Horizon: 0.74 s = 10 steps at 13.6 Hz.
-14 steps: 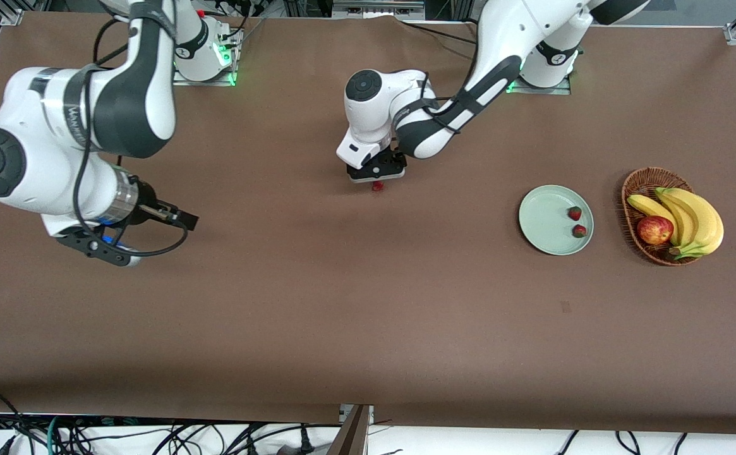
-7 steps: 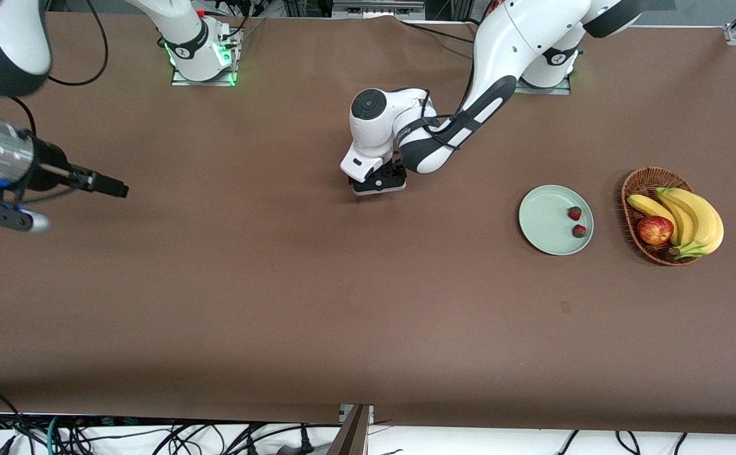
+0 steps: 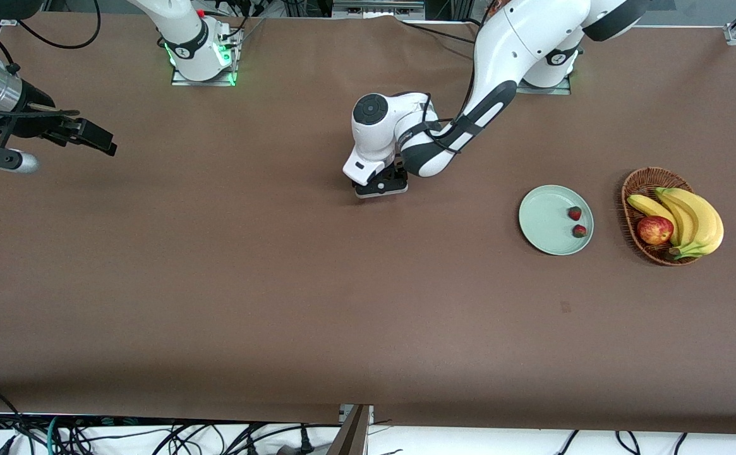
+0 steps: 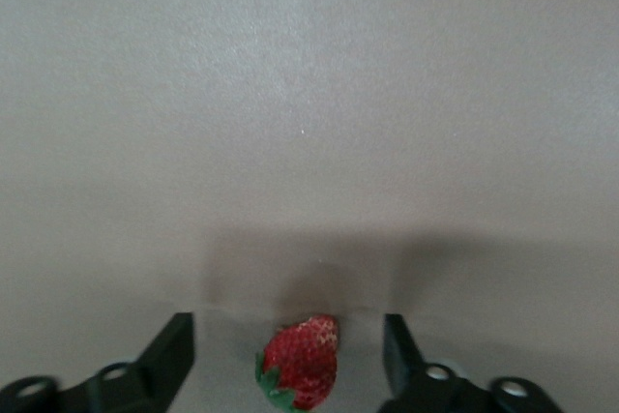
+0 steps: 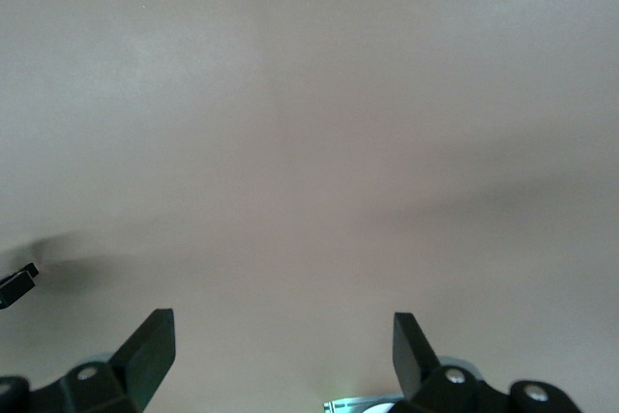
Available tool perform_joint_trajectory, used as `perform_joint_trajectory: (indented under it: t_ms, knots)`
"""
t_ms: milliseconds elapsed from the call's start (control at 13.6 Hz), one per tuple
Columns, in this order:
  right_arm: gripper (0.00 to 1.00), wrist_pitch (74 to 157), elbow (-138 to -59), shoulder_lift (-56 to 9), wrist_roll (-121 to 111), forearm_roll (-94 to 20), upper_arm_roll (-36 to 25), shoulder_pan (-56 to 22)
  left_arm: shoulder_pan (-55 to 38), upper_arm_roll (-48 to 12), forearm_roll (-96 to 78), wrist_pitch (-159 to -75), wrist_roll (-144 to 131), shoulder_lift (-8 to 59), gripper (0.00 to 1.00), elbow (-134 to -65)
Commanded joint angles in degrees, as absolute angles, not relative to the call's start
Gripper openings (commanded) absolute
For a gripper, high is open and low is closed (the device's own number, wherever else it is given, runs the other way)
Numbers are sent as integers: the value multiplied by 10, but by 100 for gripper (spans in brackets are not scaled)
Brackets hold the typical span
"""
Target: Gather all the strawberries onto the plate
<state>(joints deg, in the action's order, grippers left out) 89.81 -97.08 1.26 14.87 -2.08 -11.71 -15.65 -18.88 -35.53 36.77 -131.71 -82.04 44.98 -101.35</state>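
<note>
Brown matting covers the long table (image 3: 279, 303), the largest thing here and the surface that carries everything; toward the left arm's end of it stands the oval brown wicker basket (image 3: 637, 183) with yellow bananas (image 3: 696, 218) and a red apple (image 3: 654, 229), fruit that is no part of the job and so sits apart in its own holder; just beside the basket, toward the middle of the table, lies the round pale mint-green plate (image 3: 541, 221), and two small red strawberries with dark-green caps (image 3: 575, 213) rest on it near the rim on the basket's side, which suggests two thirds of the collecting is done; the third small red strawberry (image 4: 300, 370) lies on the table near its middle, well apart from the plate, hidden in the front view beneath the left arm's wrist; the left end effector (image 4: 288, 355) is down low over it, fingers spread and pointing at the table, one on each side of the berry without touching it, a pose that looks set for closing; the right end effector (image 3: 93, 136) waits over the right arm's end of the table, its fingers spread on nothing.
</note>
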Motion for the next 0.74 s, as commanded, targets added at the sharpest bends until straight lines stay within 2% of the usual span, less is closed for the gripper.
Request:
perform_joint_trajectory:
  t_ms: [0,74,147,515,662]
  knots:
    - [99,911,-983,19,138,-11,-102,-144,-190,-358,376,-1317,-833,455,29,-1005]
    - [99,911,-983,18,138,-11,-102,-144,-190,-359,376,-1316,-836,454,15,-1005]
    - [99,911,-981,16,138,-11,-102,-144,-189,-359,375,-1314,-836,454,11,-1004]
    - [99,911,-981,14,140,-11,-101,-152,-154,-373,351,-1288,-826,432,5,-1001]
    - [99,915,-981,13,140,-11,-101,-152,-64,-428,350,-1250,-797,419,5,-1007]
